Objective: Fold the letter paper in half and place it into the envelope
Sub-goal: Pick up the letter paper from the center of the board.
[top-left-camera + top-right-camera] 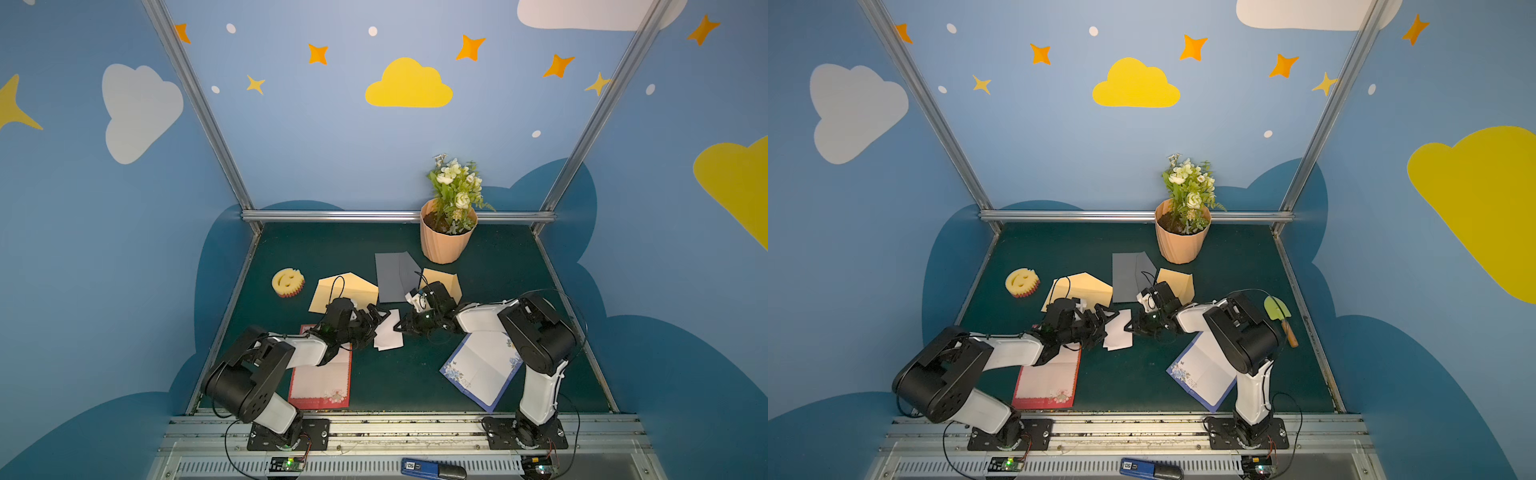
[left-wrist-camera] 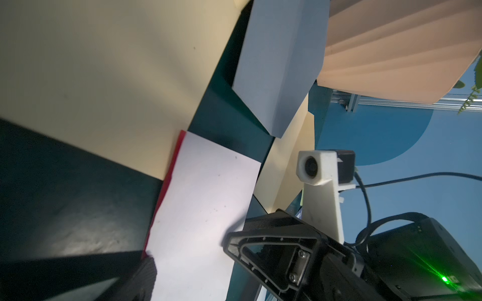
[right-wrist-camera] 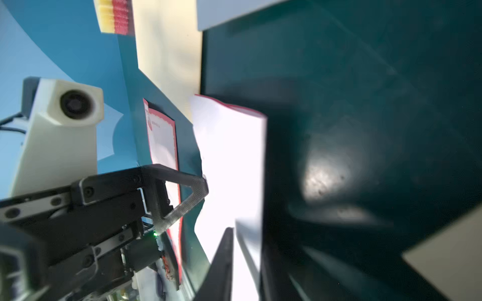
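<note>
Letter paper (image 1: 388, 332) is pinched at one edge by the right gripper (image 1: 400, 326), left gripper (image 1: 376, 331) gaping wide: a thin bite, so the fold could spring open!

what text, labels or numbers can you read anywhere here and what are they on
No text can be quoted with certainty.
blue device at the front edge: white tag with two marks, too small to read.
red-bordered letter paper: short printed word near a corner, too blurred to read.
sponge: smiley face only, no words.
white folded paper, cream envelope, grey envelope: no writing seen.
</note>
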You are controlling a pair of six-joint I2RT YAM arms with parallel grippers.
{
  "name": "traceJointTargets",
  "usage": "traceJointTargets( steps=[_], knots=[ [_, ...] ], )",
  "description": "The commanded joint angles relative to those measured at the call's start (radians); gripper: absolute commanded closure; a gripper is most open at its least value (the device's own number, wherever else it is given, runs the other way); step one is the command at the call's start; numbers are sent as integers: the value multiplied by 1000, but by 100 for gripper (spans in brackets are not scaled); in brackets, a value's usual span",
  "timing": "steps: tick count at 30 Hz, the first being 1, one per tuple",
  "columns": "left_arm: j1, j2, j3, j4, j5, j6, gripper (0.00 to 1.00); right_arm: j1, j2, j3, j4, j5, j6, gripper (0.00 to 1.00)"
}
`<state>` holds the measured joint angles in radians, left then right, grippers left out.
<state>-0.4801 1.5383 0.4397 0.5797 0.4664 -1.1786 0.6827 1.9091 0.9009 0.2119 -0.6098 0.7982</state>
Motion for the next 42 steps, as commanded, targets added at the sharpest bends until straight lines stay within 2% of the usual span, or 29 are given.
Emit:
traceJointTargets(
  steps=[1,4,7,10,15,17,21,24,26,27,29,31,35,42],
  knots=[
    [0,7,-3,-51,5,29,0,-1,1,37,-67,-1,-43,95],
    [1,-44,35,-60,33,106,0,-28,-47,60,-178,-4,-137,100],
    [0,-111,124,-150,72,260,0,-69,-111,126,-393,-32,-311,100],
    [-1,-179,193,-264,57,441,0,-112,-181,213,-657,-25,-509,100],
    [21,-310,185,-281,26,691,0,-170,-275,296,-935,-32,-748,100],
    [20,-339,174,-275,50,830,0,-170,-294,340,-1052,-8,-850,100],
    [18,-341,176,-281,15,994,1,-169,-323,365,-1129,-14,-925,100],
    [46,-321,180,-279,89,1129,1,-164,-331,397,-1184,-15,-974,100],
    [89,-306,197,-280,162,1161,2,-160,-328,417,-1213,-27,-1004,100],
    [120,-297,213,-290,242,1167,3,-156,-327,427,-1222,-35,-1014,100],
    [170,-290,260,-327,388,1185,11,-143,-326,437,-1232,-36,-1031,100],
    [191,-282,295,-381,474,1229,15,-120,-322,452,-1246,-33,-1051,100],
    [193,-244,346,-504,550,1332,19,-83,-307,495,-1274,-44,-1088,100],
    [186,-185,363,-520,610,1339,17,-38,-249,592,-1329,-47,-1152,100]
  ],
)
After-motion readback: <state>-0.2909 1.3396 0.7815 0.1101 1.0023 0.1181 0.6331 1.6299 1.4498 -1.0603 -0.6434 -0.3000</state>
